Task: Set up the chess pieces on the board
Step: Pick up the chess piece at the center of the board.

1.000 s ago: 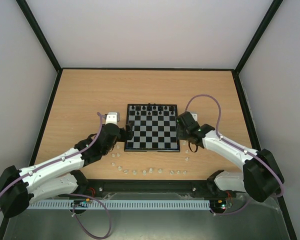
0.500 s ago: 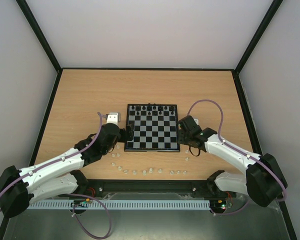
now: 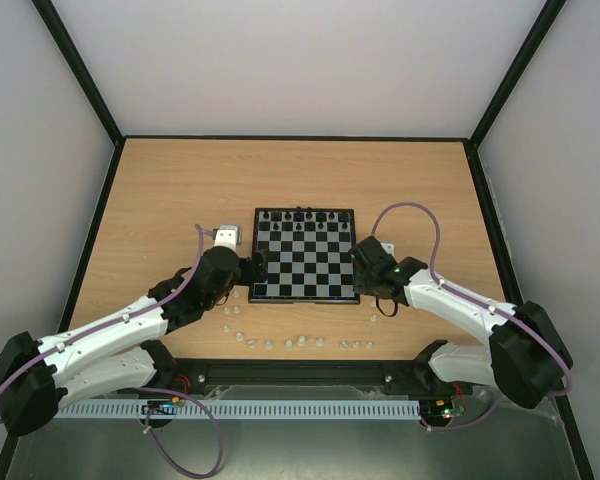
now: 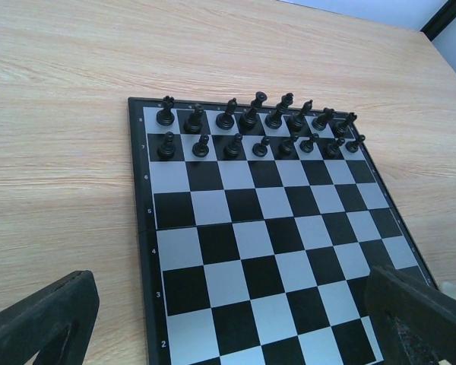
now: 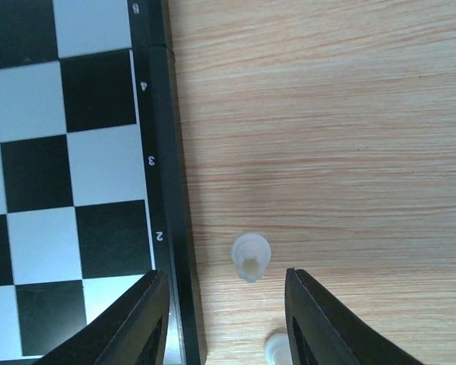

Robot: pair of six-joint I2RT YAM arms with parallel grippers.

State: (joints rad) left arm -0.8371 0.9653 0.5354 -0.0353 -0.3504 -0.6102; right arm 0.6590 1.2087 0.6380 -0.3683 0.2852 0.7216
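Note:
The board lies mid-table with black pieces on its two far rows. Several whitish chess pieces lie scattered on the table near the board's front edge. My right gripper is open, pointing down beside the board's right edge near row 2. In the right wrist view a whitish piece stands upright just ahead of the gap of the right gripper, untouched; another lies nearer. My left gripper is open and empty over the board's near-left squares.
A small white part sits on my left arm's wrist. Black rails edge the table on the left, right and back. A few whitish pieces lie close under my left arm.
My right gripper has moved toward the near side along the board's right edge and lowered over the whitish piece. The left arm has barely moved.

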